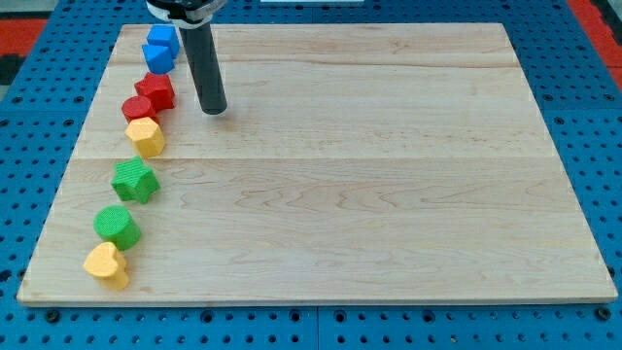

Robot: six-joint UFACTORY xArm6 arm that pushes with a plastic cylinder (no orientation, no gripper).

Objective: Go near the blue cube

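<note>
1. No writing is readable anywhere.
2. A pale wooden board lies on a blue perforated table.
3. My tip, a bare rod grasping nothing, stands just right of the red block.
4. The blue cube sits top left, above a second blue block, perhaps touching it.
5. Below run a red cylinder, a yellow block, a green star, a green cylinder and a yellow heart.
</note>
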